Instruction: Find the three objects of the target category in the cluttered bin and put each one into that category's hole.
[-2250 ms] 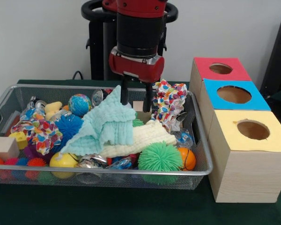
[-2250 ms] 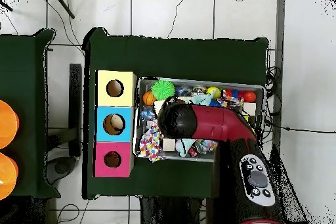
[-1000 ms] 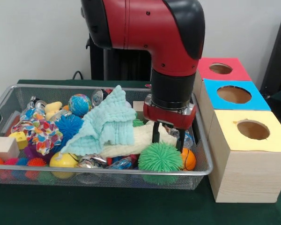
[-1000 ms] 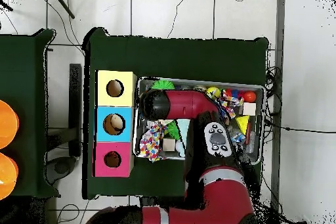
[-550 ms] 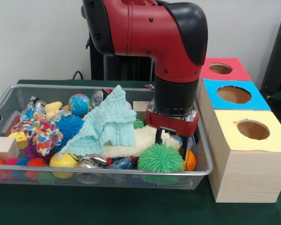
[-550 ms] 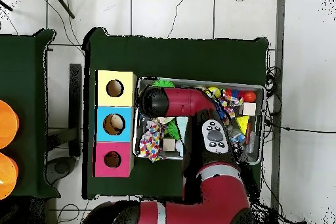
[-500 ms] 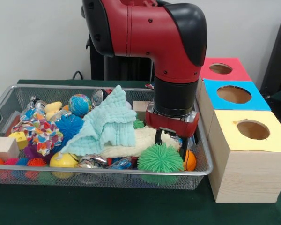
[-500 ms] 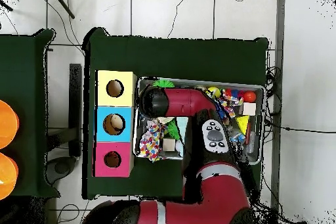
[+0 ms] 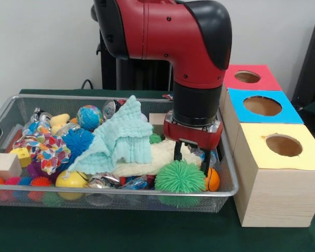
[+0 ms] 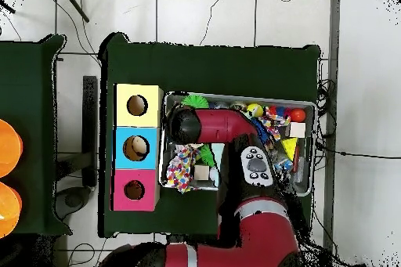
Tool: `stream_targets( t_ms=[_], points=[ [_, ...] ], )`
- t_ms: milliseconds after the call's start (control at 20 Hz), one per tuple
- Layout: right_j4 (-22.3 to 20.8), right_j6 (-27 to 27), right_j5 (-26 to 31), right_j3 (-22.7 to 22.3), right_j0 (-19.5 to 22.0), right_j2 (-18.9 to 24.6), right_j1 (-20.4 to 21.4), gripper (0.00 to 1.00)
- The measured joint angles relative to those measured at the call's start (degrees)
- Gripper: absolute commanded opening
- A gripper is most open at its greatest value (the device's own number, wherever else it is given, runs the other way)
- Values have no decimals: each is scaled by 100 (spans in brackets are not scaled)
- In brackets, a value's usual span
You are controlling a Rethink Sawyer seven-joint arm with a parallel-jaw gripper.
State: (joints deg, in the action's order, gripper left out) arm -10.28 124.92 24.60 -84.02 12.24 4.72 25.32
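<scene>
Found the gripper (image 9: 191, 160) low in the right end of the cluttered bin (image 9: 121, 193), hanging from the red and black arm (image 9: 168, 31). Saw its two dark fingers (image 9: 177, 152) spread apart with nothing gripped between them, tips down among a cream cloth (image 9: 147, 157) and crinkled foil, just behind a green spiky ball (image 9: 179, 177) and beside an orange basketball-patterned ball (image 9: 212, 179). Noted a mint cloth (image 9: 121, 139) heaped in the middle of the bin, and to its left a globe ball (image 9: 89, 116), a blue spiky ball (image 9: 76, 142), a patterned cloth (image 9: 44, 149) and a wooden block (image 9: 3, 165). Could not pick out the striped or tan animal toys in the pile from either view. Spotted the hole (image 9: 247, 76) in the red-topped box, farthest of the three boxes standing just beside the bin, behind the blue-topped box (image 9: 262, 106) and the yellow-topped box (image 9: 283, 145). From overhead, found the arm covering much of the bin (image 10: 235, 98) and the red box's hole (image 10: 134, 190) open.
</scene>
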Motion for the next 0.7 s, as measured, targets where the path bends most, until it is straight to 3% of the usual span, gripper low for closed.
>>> stream_targets(
  t_ms=[350,700],
  points=[
    [-3,0,-162,-303,149,2,164,100],
    [-2,0,-298,-654,554,2,322,100]
  ],
)
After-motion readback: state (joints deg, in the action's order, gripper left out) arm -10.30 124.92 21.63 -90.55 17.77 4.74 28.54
